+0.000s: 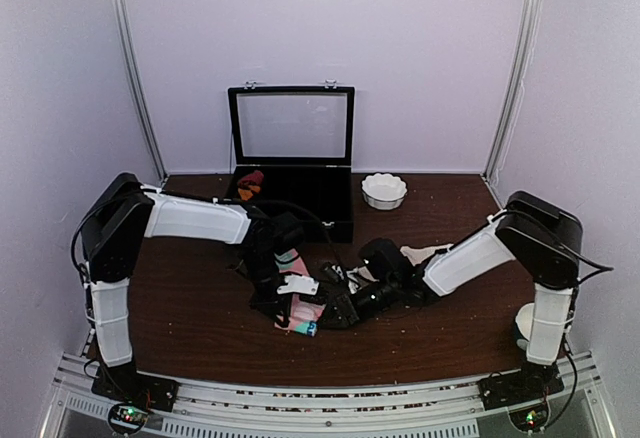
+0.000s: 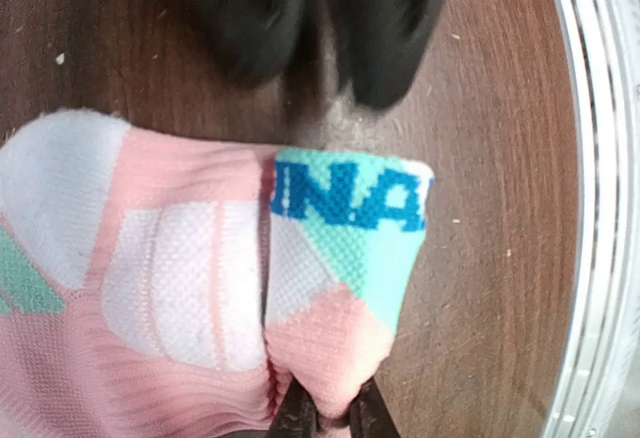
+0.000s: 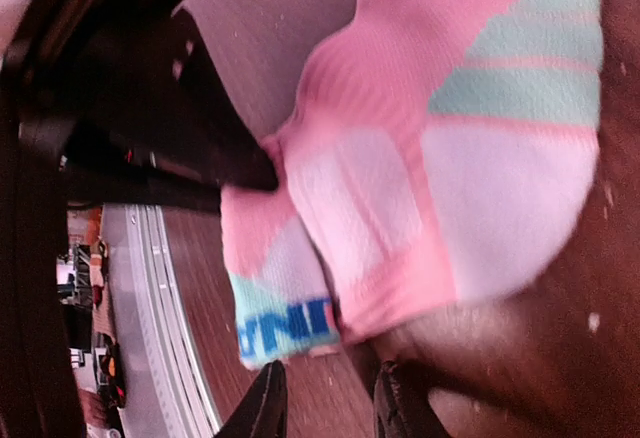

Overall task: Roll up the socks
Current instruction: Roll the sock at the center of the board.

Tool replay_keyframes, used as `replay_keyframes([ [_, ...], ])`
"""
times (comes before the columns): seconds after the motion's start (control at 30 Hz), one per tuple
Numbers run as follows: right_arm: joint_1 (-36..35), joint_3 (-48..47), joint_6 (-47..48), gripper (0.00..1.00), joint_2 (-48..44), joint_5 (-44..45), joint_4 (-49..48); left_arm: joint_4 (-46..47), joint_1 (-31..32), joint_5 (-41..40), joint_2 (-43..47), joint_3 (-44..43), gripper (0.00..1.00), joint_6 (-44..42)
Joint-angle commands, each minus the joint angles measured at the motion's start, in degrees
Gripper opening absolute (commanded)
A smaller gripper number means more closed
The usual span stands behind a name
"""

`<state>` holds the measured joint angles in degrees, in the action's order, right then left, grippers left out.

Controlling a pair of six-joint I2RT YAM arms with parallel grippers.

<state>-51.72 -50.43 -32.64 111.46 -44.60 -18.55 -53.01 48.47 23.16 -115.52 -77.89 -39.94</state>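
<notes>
- Dark brown wood forms the surface, closed in by pale lilac walls. A black case with its glass lid raised stands at 12 o'clock and holds a red and orange bundle. A white scalloped bowl sits at about 1 o'clock.
- Handling, as I judge it: the pink sock is light, soft knit that will bunch and spring open rather than keep a crease. It should not slide much on the wood, though a loose layer may trail behind a roll. The best hold is a pinch through both layers at the folded edge or the cuff, while the other fingers press the roll flat so it cannot unwind.
- Looks: a pink ribbed body with white mesh patches, mint wedges, and a mint cuff band with blue lettering. It lies folded over itself, with the cuff layer on top.
- Place: the sock is near 6 o'clock on the surface, between the tips of the two arms. A pale piece toward 2 o'clock from it, partly under the right arm, is probably the cream sock, but it is too hidden to describe.
- In the wrist view, the left fingers are clamped on a gathered pink fold at the sock's edge.
- Opposite them, the right fingers are apart with nothing between them, hanging just beside the cuff end.
</notes>
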Motion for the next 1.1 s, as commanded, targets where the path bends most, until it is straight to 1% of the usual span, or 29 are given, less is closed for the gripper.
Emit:
replay_keyframes([
  [0.0,-0.2,7.0,6.4,0.34,-6.8,6.9,7.1,-3.4,-1.7,0.2,-6.5,-0.2,0.00,3.2],
  [0.13,-0.5,12.5,7.5,0.41,-12.9,10.5,7.1,-5.5,-2.7,2.8,-8.5,-2.8,0.00,4.1],
  [0.17,-0.5,13.7,7.5,0.44,-14.6,11.3,7.0,-6.2,-3.0,3.4,-9.1,-3.3,0.00,4.2],
  [0.2,-0.7,14.9,7.7,0.53,-16.1,12.2,6.8,-7.1,-3.2,3.9,-9.6,-3.9,0.00,4.3],
  [0.23,-1.1,15.8,8.0,0.67,-17.9,13.6,6.8,-7.9,-3.3,4.4,-10.1,-4.4,0.00,4.3],
  [0.27,-1.8,16.6,9.0,0.96,-20.0,16.2,7.6,-8.6,-3.5,4.8,-10.6,-4.8,0.00,4.3],
  [0.3,-2.9,17.2,10.6,1.00,-22.4,19.8,8.9,-9.1,-3.7,5.1,-11.0,-5.2,0.00,4.4],
  [0.33,-4.8,17.3,12.6,1.00,-25.1,24.8,10.9,-9.5,-3.8,5.4,-11.3,-5.4,0.00,4.5],
  [0.4,-10.1,17.3,17.1,1.00,-31.0,41.0,15.1,-10.2,-3.9,5.1,-12.0,-5.9,0.00,4.9],
  [0.47,-14.0,18.2,18.4,1.00,-36.4,55.4,15.7,-10.5,-3.9,4.1,-12.5,-6.5,0.00,5.4],
  [0.53,-14.3,21.0,16.5,1.00,-40.5,65.5,13.1,-11.3,-3.9,4.0,-13.0,-7.3,0.00,5.6],
  [0.6,-13.7,24.0,13.4,1.00,-43.5,72.1,10.5,-12.1,-4.0,4.8,-13.5,-8.4,0.00,5.6],
  [0.63,-12.7,26.6,12.8,1.00,-45.0,71.4,6.3,-12.6,-4.0,5.2,-13.8,-8.9,0.00,5.7],
  [0.67,-11.1,28.9,13.1,1.00,-46.2,67.8,1.6,-13.2,-4.0,5.6,-14.1,-9.4,0.00,5.7],
  [0.7,-10.4,30.2,15.9,1.00,-46.4,63.2,-3.1,-13.7,-4.0,6.1,-14.4,-9.8,0.00,5.7],
  [0.77,-11.9,30.9,25.8,1.00,-44.5,55.8,-9.3,-14.4,-4.1,6.9,-15.0,-10.2,0.00,5.7],
  [0.8,-13.1,30.2,30.8,1.00,-43.0,53.3,-10.6,-14.9,-4.2,7.7,-15.3,-10.4,0.00,5.6],
  [0.87,-14.7,27.1,38.7,0.98,-39.3,49.9,-9.6,-16.0,-4.7,9.5,-16.2,-10.9,0.00,5.7],
  [0.97,-14.9,20.6,45.2,0.84,-33.2,42.3,-6.4,-17.4,-5.8,12.8,-17.7,-11.8,0.00,5.8],
  [1.07,-15.0,14.3,49.7,0.69,-26.5,34.7,-4.8,-17.8,-6.8,13.9,-18.2,-12.0,0.00,5.8],
])
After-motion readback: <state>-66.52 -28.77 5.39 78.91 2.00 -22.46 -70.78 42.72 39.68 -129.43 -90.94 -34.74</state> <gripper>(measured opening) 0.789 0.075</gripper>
